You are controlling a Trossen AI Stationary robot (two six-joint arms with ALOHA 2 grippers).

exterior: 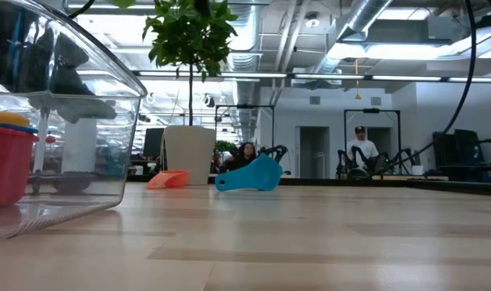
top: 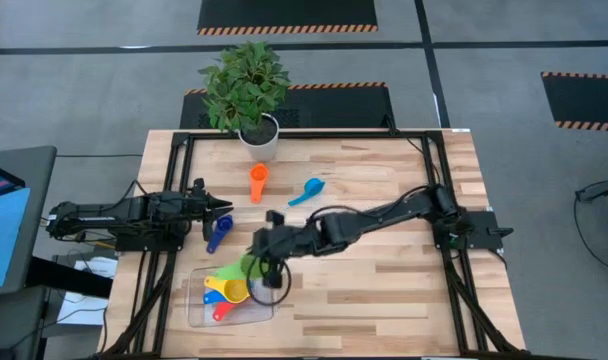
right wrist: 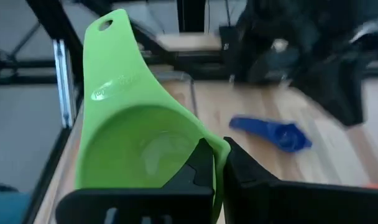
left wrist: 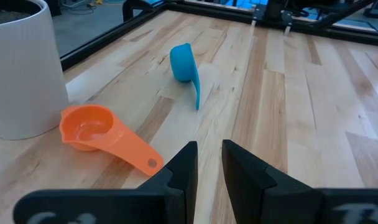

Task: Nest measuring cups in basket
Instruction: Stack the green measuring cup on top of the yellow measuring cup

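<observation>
Right gripper (right wrist: pixel 215 163) fingers pinch the green measuring cup's (right wrist: pixel 136 127) rim, handle pointing away beyond them. Left gripper (left wrist: pixel 207 168) fingers stand slightly apart, empty. One orange cup (left wrist: pixel 102 134) and one light blue cup (left wrist: pixel 186 65) lie ahead

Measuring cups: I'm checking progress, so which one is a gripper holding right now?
The green measuring cup. The right gripper is shut on its rim above the basket, while the orange, light blue and dark blue ones lie loose on the table.

Green cup (right wrist: pixel 139 137) hangs over the clear basket (top: pixel 197 312) holding yellow, light-blue, red cups; orange (top: pixel 258 181), blue (top: pixel 306 192), dark-blue (top: pixel 217 234) lie outside.
</observation>
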